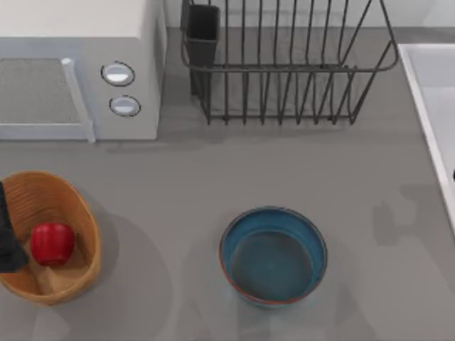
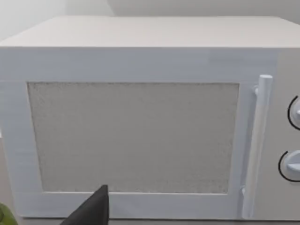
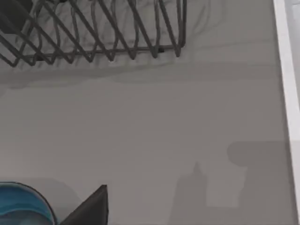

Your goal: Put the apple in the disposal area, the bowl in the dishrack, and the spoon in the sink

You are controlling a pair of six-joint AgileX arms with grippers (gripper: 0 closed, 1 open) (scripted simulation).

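Desk [image 1: 213, 177]: grey surface carrying everything, bare across its middle.
Microwave [image 1: 78, 71]: white, at the desk's rear left, just beyond the left tool; the left wrist view faces its door and handle squarely.
Dishrack [image 1: 284, 71]: dark wire rack at the rear centre, with a dark utensil cup [image 1: 202, 32] at its left corner (nothing lies among its bars); its front bars cross the right wrist view [image 3: 93, 37].
Sink [image 1: 430, 92]: pale basin with a raised white rim along the desk's right edge, also seen in the right wrist view [image 3: 286, 70].
Bowl [image 1: 274, 256]: deep blue, upright on the desk in front of the dishrack, well to the right of the left tool; its rim shows in the right wrist view [image 3: 23, 201].
Disposal area [image 1: 71, 213]: oval tan woven basket at the front left, with the left tool at its left rim.
Left tool [image 1: 8, 238]: a dark shape at the left edge, partly cut off; cannot tell how its fingers stand.
Apple [image 1: 52, 243]: red, lying inside the disposal area, just beside the left tool, not clearly touching it.
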